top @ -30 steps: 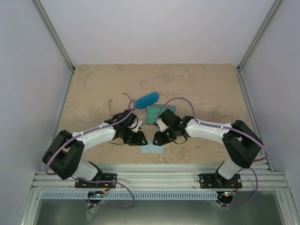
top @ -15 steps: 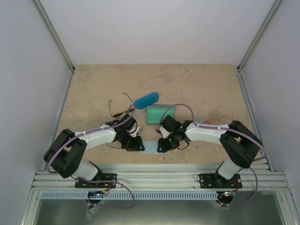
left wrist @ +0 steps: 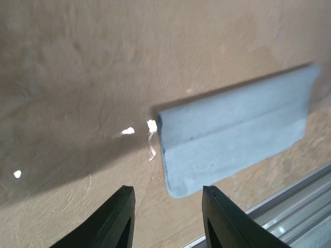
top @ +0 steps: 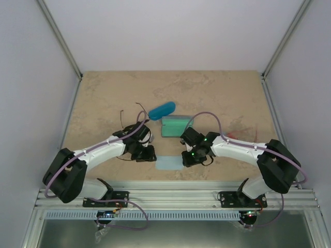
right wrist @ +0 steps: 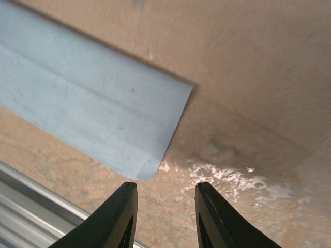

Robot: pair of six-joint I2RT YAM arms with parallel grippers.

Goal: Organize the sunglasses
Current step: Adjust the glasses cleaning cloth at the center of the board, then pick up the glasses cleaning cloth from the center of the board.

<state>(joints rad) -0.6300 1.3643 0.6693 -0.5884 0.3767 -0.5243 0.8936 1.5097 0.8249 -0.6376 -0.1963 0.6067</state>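
The thin dark wire-framed sunglasses [top: 123, 118] lie left of centre, partly hidden behind my left arm. Of the red-orange sunglasses [top: 231, 135] only a faint bit shows beside my right arm. A folded light blue cloth [top: 168, 163] lies flat near the front edge, between the two grippers. My left gripper [top: 147, 154] is open just left of it; in the left wrist view its gripper [left wrist: 167, 191] holds nothing and the cloth [left wrist: 238, 129] lies just ahead. My right gripper [top: 187, 157] is open to the right; the right wrist view shows the gripper [right wrist: 165, 186] empty, just short of the cloth's [right wrist: 88, 113] corner.
A glossy blue oval case [top: 162, 110] and a teal-green rectangular case [top: 176, 125] lie behind the grippers. The metal rail [top: 176, 194] runs along the table's near edge, close below the cloth. Grey walls stand on three sides.
Both grippers have drawn apart sideways, the left one leftward and the right one rightward. The cloth, partly covered by them before, now lies uncovered between them.
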